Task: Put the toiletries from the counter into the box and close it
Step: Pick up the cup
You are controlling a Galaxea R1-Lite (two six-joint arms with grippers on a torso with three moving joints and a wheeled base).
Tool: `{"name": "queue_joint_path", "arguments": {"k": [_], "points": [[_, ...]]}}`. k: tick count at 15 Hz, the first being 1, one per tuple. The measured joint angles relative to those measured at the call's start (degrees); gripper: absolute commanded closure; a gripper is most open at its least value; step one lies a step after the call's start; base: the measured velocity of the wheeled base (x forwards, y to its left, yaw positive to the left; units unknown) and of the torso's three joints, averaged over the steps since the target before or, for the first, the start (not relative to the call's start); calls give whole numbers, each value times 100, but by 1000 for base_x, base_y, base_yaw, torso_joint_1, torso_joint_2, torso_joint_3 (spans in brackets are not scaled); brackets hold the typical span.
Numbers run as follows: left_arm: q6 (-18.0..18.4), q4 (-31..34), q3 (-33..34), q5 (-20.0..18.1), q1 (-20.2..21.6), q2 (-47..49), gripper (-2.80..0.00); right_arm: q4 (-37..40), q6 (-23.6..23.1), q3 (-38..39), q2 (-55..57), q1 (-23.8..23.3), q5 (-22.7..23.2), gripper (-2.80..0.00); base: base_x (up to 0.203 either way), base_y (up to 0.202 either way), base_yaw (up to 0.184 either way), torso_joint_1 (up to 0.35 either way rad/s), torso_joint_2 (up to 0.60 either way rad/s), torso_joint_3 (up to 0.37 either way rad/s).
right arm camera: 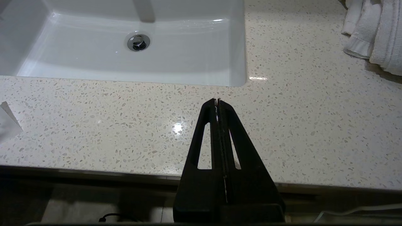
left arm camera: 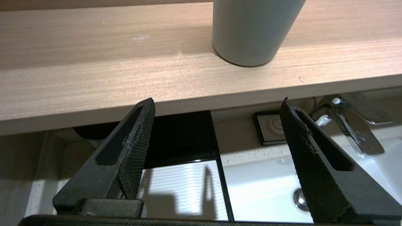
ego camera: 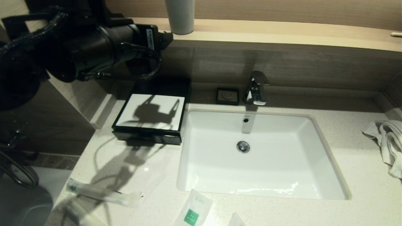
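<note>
Left gripper (left arm camera: 216,131) — raised above the box (ego camera: 150,121), near the wooden shelf (left arm camera: 94,72); fingers spread wide, nothing between them.
Right gripper (right arm camera: 217,102) — parked over the near edge of the surface (right arm camera: 298,125); fingers pressed together, nothing held.
Box — black, white top panel, at 9 o'clock of the basin (ego camera: 260,153), touching its rim; drawer front looks slightly out.
Packets — long slim one (ego camera: 100,193) at 7 o'clock of the basin; flat one with green label (ego camera: 193,212) at 6 o'clock, by the near edge.
Soap dish (ego camera: 227,96), tap (ego camera: 256,88) — at 12 o'clock.
Towel (ego camera: 388,141) — at 3 o'clock.
Grey cup (ego camera: 180,15) — on the shelf.
</note>
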Motion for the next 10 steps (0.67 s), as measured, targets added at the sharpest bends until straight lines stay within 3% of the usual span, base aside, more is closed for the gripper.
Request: {"name": "queue_joint_path", "arguments": {"k": [3, 10], "points": [[105, -314, -234, 227, -135, 303, -280, 0, 0, 0, 0, 0, -1, 0, 0, 0, 0, 0, 0, 0], [124, -352, -699, 277, -251, 678, -280, 1, -4, 0, 0, 0, -2, 0, 0, 0, 0, 0, 0, 0]]}}
